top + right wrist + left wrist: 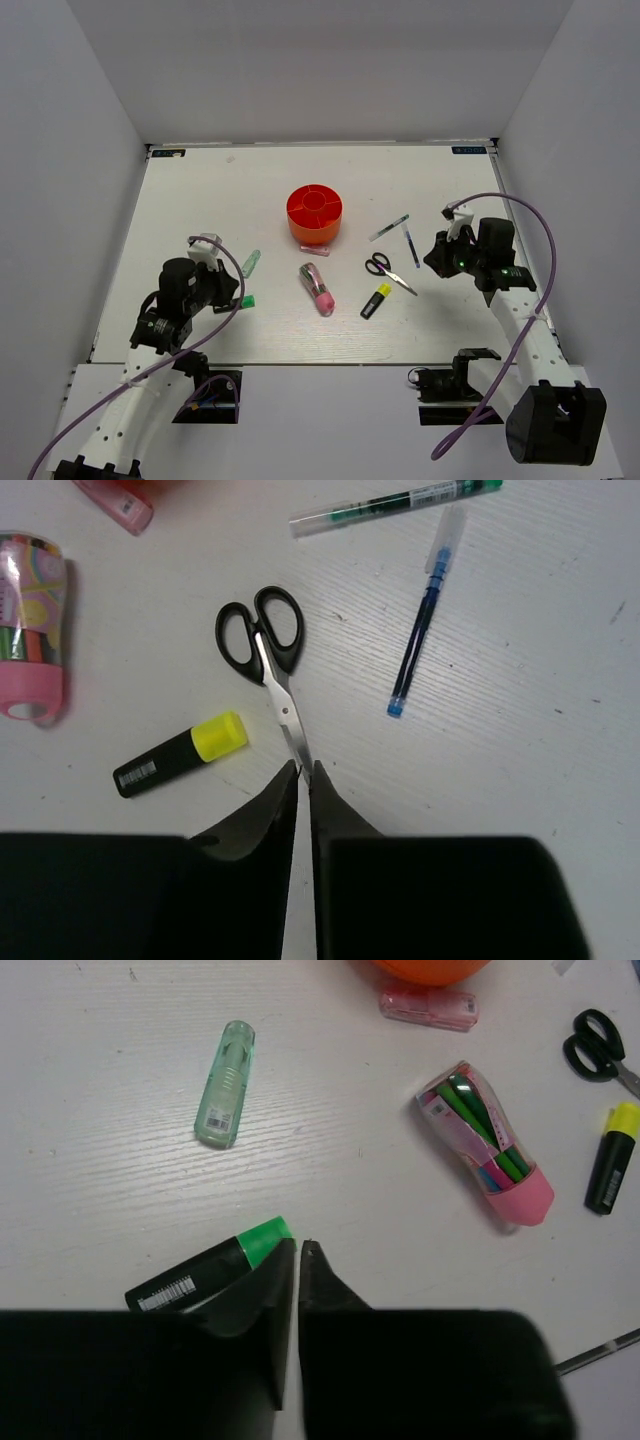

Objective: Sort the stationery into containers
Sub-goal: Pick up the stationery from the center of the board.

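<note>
Item: stationery sort, opening stage, with nothing showing inside the orange-red organiser (314, 214), which is standing at mid-table (200, 180), and every piece lying loose on the surface. The left gripper (300, 1244) is hanging low over the green marker (215, 1268), its fingers drawn nearly together with only a slit between them and nothing visible in that slit. The marker is lying flat, running under and out beyond the left-hand finger rather than sitting in the jaws. The right gripper (303, 767) is sitting nearly closed and holding nothing that can be seen. Its tips are lining up with the blade tip of the black-handled scissors (262, 645), though contact cannot be judged. Near the organiser a pale green tube (226, 1082), a small pink item (428, 1005) and the clear pink-capped case of coloured pens are lying well apart from one another. The yellow highlighter (180, 757) is resting just beside the scissors, with a clear pen (395, 505) and a blue-inked clear pen (416, 630) lying beyond them. Judged step: the left arm is lining up a first pick of the marker. Next move, as judged, is calling for the jaws opening wide, centring across the marker's barrel, descending, closing, then carrying it to an organiser compartment.
</note>
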Controlling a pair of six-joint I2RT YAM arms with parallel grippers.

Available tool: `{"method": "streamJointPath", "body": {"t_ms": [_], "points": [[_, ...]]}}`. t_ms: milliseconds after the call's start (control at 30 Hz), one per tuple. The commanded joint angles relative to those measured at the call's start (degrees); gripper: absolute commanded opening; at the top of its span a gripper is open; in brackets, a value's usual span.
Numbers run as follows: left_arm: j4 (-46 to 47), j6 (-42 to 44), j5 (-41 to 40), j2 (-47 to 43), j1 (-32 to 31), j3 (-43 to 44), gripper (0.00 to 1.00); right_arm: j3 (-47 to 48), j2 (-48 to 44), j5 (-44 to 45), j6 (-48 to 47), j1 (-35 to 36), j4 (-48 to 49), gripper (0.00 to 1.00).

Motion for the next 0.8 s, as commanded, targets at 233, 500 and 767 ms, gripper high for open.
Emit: {"method": "streamJointPath", "body": {"t_ms": [233, 500, 767], "points": [[1.5, 0.1, -0.4, 1.8, -0.1, 0.4, 1.00, 0.1, -1.5, -3.4, -3.0, -0.4, -0.5, 0.91], [-7.0, 7.9, -15.7, 25.3, -8.9, 18.1, 0.97, 1.9, -2.0, -2.6, -2.5, -0.4, -2.7, 0.91], [-11.5, 3.3, -16.7, 41.2, -9.7, 27.6, 0.43, 1.4, -5.1, -2.9, -3.9, -0.4, -3.1, 0.54]]}}
